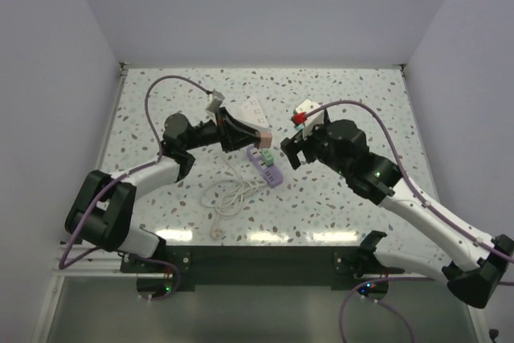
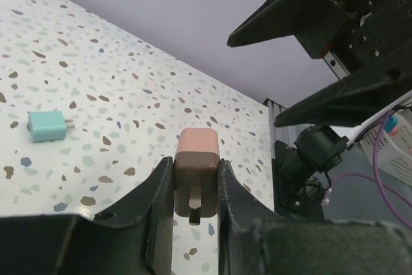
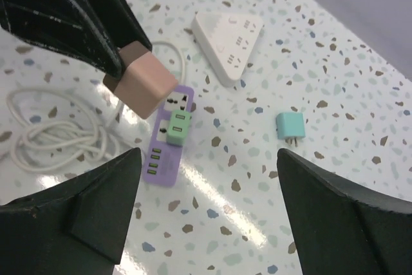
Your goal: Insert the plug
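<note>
My left gripper is shut on a pink plug, held high in the air above a purple power strip on the table. In the left wrist view the plug sits between the fingers with a metal prong pointing down. The right wrist view shows the plug up and to the left of the strip's free socket, beside a green plug seated in the strip. My right gripper is open and empty, hovering right of the strip.
A white power strip lies further back. A teal plug lies loose on the table, also in the left wrist view. A coiled white cable lies in front of the purple strip.
</note>
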